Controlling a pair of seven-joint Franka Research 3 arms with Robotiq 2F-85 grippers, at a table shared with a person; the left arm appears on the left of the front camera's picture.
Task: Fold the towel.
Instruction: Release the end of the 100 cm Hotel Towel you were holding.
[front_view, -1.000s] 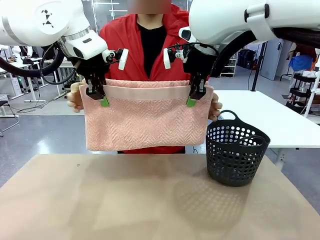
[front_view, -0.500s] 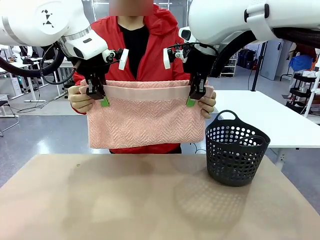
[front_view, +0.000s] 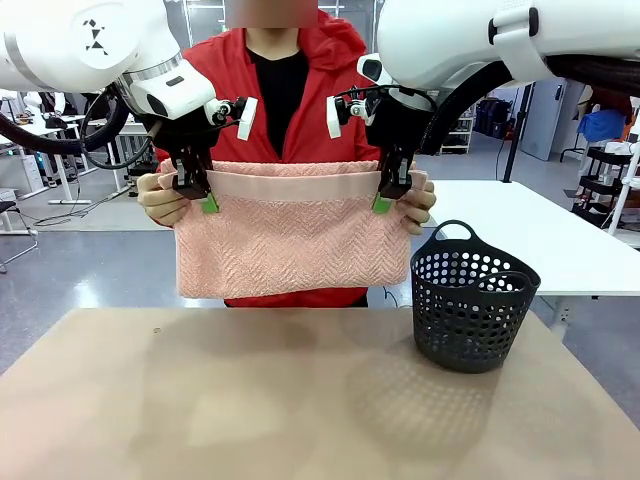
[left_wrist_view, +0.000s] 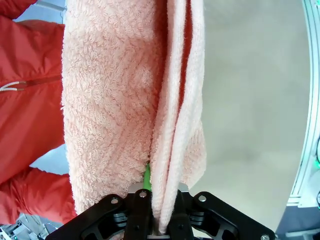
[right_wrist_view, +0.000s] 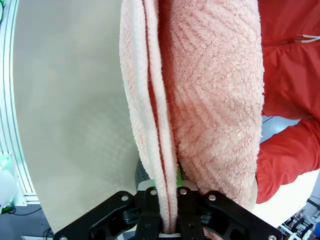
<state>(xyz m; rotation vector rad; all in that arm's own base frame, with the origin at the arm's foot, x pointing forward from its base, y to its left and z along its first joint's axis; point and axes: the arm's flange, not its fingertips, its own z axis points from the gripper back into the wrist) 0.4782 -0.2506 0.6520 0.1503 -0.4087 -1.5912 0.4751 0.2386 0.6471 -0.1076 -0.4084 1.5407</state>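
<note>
The salmon-pink towel (front_view: 290, 240) hangs folded double above the table, plain band along its top. My left gripper (front_view: 200, 195) pinches its upper left corner and my right gripper (front_view: 388, 195) its upper right corner. A person in a red jacket stands behind it, with one hand (front_view: 160, 200) on the left corner and the other hand (front_view: 418, 205) on the right corner. In the left wrist view the towel (left_wrist_view: 110, 100) runs down into my left gripper (left_wrist_view: 160, 220). In the right wrist view the layers of the towel (right_wrist_view: 200, 100) sit between the fingers of my right gripper (right_wrist_view: 167, 220).
A black perforated basket (front_view: 470, 300) stands on the brown table (front_view: 250, 400) at the right, just below the towel's right corner. A white table (front_view: 560, 240) lies behind it.
The person has brought both hands in onto the towel's upper corners, and its lower edge has shifted slightly. Both grippers stay where they were.
</note>
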